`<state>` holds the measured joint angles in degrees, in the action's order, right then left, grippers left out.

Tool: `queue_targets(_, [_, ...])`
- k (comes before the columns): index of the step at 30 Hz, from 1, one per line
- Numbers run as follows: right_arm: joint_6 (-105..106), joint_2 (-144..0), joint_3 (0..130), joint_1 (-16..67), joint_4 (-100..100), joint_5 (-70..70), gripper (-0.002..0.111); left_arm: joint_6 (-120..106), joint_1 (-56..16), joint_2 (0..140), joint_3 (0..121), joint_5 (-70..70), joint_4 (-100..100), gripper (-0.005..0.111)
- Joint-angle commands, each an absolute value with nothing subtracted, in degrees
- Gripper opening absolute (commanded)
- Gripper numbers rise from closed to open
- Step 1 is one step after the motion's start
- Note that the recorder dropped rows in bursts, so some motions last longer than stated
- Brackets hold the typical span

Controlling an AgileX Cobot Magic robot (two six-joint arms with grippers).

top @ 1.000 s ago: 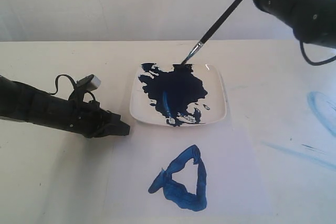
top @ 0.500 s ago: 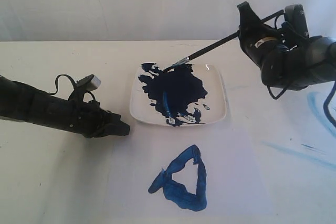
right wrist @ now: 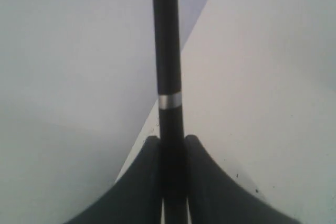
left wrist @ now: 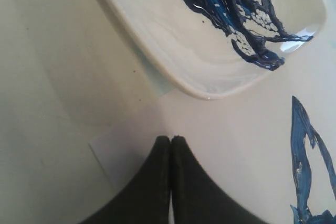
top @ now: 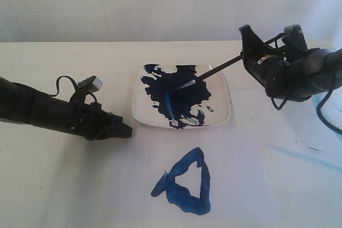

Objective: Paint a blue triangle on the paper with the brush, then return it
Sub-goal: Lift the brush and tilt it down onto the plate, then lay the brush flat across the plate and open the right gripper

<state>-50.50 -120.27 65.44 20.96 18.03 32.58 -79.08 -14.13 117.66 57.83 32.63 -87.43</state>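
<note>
Dark-blue paint already forms a rough blue triangle point(top: 184, 182) on the paper point(top: 240, 174), at six o'clock from the plate point(top: 225, 108) in the exterior view, so the painting half of the task looks done. What is left, as I judge it, is the return of the brush point(top: 216, 70). The right tool point(top: 247, 52), at about two o'clock from the plate, is clenched on the black handle. The right wrist view shows its jaws tight on either side of the handle, just short of the thin silver band. The brush slants down toward eight o'clock and its stained tip sits in the navy paint splash point(top: 181, 97) on the plate, touching it as far as I can tell. The return seems begun but not finished, since the handle is not yet let go. The left tool point(top: 126, 131) lies low at about eight o'clock from the plate, near the paper's corner, jaws pressed together with nothing between them. Faint light-blue streaks point(top: 302, 154) mark the bench point(top: 53, 185) at four o'clock
</note>
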Motion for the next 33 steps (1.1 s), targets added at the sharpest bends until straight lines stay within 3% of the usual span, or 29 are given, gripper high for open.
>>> queue_targets(1, [-50.8, -120.2, 65.7, 20.5, 18.0, 32.7, 0.000, -78.5, -14.5, 118.6, 57.5, 32.6, -87.4, 0.000])
queue_targets(13, [-52.1, -121.5, 65.8, 20.5, 17.8, 32.0, 0.005, -78.5, -14.5, 118.6, 57.5, 32.6, -87.4, 0.000])
queue_targets(22, [-52.9, -121.7, 65.8, 20.5, 15.5, 33.6, 0.025, -78.5, -14.5, 118.6, 57.5, 32.6, -87.4, 0.000])
queue_targets(33, [-54.4, -121.7, 65.8, 20.5, 14.6, 33.5, 0.059, -78.5, -14.5, 118.6, 57.5, 32.6, -87.4, 0.000])
